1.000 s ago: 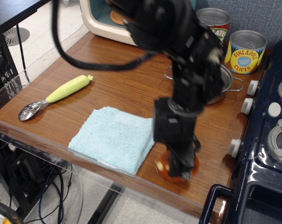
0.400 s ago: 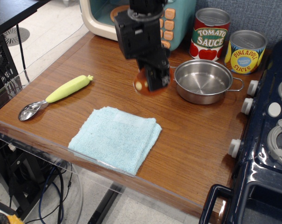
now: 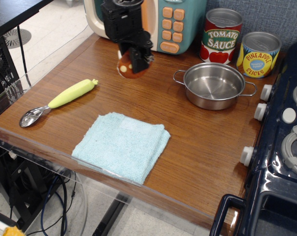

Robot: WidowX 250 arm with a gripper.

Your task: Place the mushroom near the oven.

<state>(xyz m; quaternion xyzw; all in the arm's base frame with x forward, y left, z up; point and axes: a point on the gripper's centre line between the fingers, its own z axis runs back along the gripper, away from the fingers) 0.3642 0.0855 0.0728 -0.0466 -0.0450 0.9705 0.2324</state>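
The mushroom (image 3: 127, 70), red-brown with a pale stem, hangs just above the wooden table at the back left. My black gripper (image 3: 135, 59) comes down from above and is shut on the mushroom's cap. Right behind it stands the toy oven (image 3: 173, 24), teal and cream with orange buttons. The mushroom is a short way in front of the oven's lower front edge.
A steel pot (image 3: 214, 85) sits right of the mushroom, with a tomato sauce can (image 3: 221, 35) and a pineapple can (image 3: 258, 54) behind it. A folded blue towel (image 3: 122, 144) lies near the front edge, a green-handled spoon (image 3: 60, 102) at left, a toy stove (image 3: 285, 147) at right.
My gripper has carried the mushroom from the table's front right, past the towel and pot, back and left to just in front of the oven.
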